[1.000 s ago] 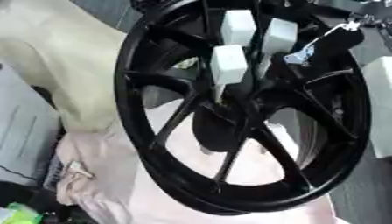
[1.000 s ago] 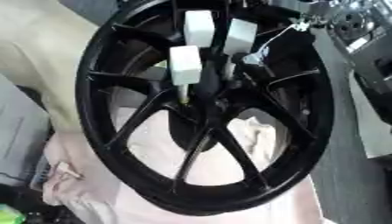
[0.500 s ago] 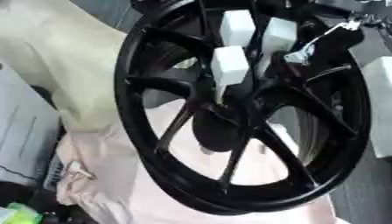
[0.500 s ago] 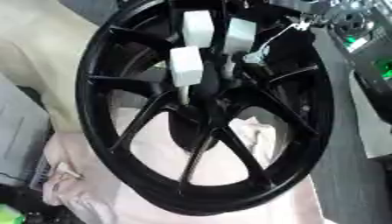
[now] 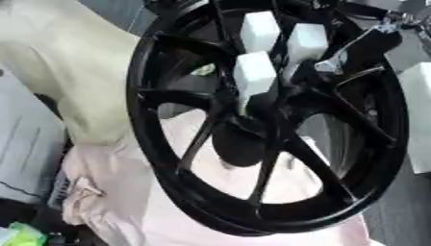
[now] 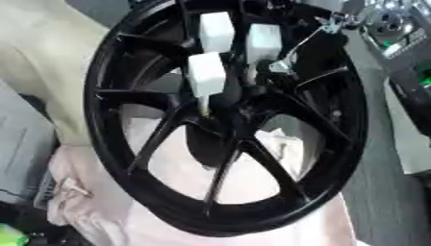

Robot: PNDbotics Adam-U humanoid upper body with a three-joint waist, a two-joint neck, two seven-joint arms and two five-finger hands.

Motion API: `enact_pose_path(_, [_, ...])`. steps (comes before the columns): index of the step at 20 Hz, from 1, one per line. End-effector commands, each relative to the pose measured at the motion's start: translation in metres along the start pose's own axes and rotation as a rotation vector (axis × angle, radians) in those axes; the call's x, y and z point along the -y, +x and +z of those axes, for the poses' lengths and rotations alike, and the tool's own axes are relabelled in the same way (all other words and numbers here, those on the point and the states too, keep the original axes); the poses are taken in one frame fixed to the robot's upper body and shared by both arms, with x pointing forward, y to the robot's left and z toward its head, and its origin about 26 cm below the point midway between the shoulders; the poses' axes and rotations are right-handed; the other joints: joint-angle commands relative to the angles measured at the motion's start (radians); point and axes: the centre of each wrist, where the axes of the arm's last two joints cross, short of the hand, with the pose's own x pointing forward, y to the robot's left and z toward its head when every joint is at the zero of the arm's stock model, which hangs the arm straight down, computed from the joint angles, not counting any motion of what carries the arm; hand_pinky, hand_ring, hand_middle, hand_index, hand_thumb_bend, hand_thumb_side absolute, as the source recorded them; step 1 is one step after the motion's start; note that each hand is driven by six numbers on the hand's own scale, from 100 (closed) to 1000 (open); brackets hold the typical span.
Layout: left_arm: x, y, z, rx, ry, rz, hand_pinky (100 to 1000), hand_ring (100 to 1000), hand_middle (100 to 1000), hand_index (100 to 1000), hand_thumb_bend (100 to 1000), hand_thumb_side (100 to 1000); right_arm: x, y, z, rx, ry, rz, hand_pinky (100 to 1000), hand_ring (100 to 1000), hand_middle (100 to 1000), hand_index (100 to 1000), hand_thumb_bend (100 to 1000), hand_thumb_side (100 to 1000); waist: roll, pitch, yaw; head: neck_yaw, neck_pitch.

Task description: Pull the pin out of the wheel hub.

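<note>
Where the head camera looks down, a black wheel hub [image 5: 269, 120] fills most of both views, standing tilted on its rim with its spokes running out from a dark centre. It rests on a pale pink cloth [image 5: 126, 202] that lies crumpled beneath and shows through the gaps between the spokes. A cream-coloured cloth [image 5: 67, 77] spreads over the upper left, behind the rim. Grey surfaces lie at the left edge and along the right side.

From the upper right the robot's right hand [image 6: 240, 53] reaches in over the hub, its black fingers pointing toward the centre. Three white blocks stand on the hub: two higher up, side by side, and one lower, close above the hub's middle. Below the lowest block a thin pale pin [image 6: 204, 104] stands at the hub's centre, touching the block's underside. Whether the fingers pinch this pin or not cannot be told. The black arm with silver joints [image 5: 362, 45] crosses the upper right part of the rim.

At the right edge a dark device with a green light [image 6: 412, 72] stands on the grey surface. A white block [image 5: 418, 120] lies beside the rim in the left eye view. A small bright green object [image 5: 21, 235] sits in the lower left corner, near the pink cloth.
</note>
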Motion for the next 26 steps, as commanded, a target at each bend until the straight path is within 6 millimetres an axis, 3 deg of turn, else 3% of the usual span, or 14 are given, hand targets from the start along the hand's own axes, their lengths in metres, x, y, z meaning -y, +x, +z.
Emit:
enact_pose_path(1, [0.0,0.007,-0.004,0.03,-0.016,-0.008,635,651,583,736,459,699,0.014,0.002,0.007,0.001,-0.031,0.01,760,661,317,545,330,230,0.005,-0.019,0.002,0.003,0.006])
enact_pose_path(21, [0.0,0.008,-0.005,0.031,-0.022,-0.005,635,654,583,735,453,699,0.019,0.007,0.008,0.016,-0.035,-0.02,732,610,263,482,292,211,0.004,-0.024,0.006,0.001,0.006])
enact_pose_path(22, [0.0,0.008,-0.005,0.031,-0.022,-0.005,636,655,581,735,451,698,0.019,0.008,0.008,0.017,-0.037,-0.02,719,584,229,453,289,181,0.004,-0.025,0.006,0.001,0.006])
enact_pose_path(26, [0.0,0.008,-0.004,0.03,-0.023,-0.002,636,655,581,735,451,698,0.032,0.013,0.014,0.038,-0.085,-0.03,717,581,224,450,289,170,0.006,-0.036,0.007,0.002,0.006])
